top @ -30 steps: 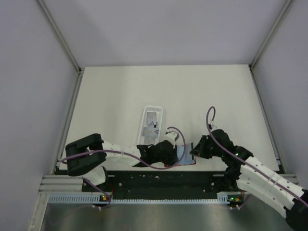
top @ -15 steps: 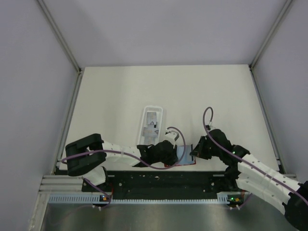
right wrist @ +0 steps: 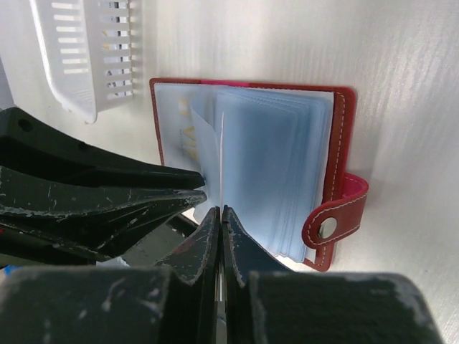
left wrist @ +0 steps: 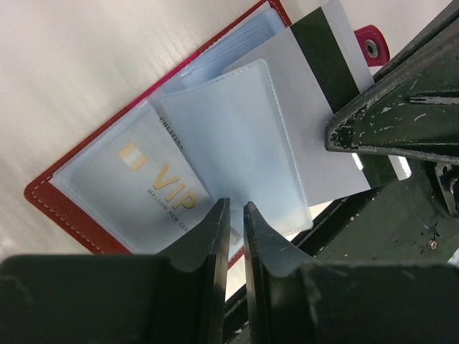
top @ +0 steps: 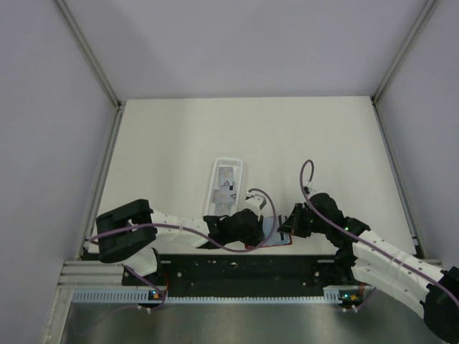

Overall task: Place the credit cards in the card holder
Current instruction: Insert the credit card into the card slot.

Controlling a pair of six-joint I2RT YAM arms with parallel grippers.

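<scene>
The card holder (top: 281,240), a red wallet with clear sleeves, lies open at the table's near edge between both grippers. In the left wrist view its left pocket (left wrist: 143,186) holds a VIP card. My left gripper (left wrist: 233,209) is pinched on the lower edge of one raised clear sleeve (left wrist: 237,136). My right gripper (right wrist: 219,211) is shut on a grey credit card (left wrist: 305,93) with a dark stripe. The right wrist view shows this card edge-on (right wrist: 221,154), standing among the sleeves just right of the raised one. More credit cards (top: 228,188) lie in the white tray.
A long white slotted tray (top: 217,174) stands just behind the left gripper, close to the wallet's far left corner (right wrist: 86,57). The wallet's clasp tab (right wrist: 337,215) sticks out on its right. The black base rail (top: 237,266) runs directly in front.
My right gripper has edged a little to the left, toward the wallet, with the card in it. The left gripper has stayed where it was.
</scene>
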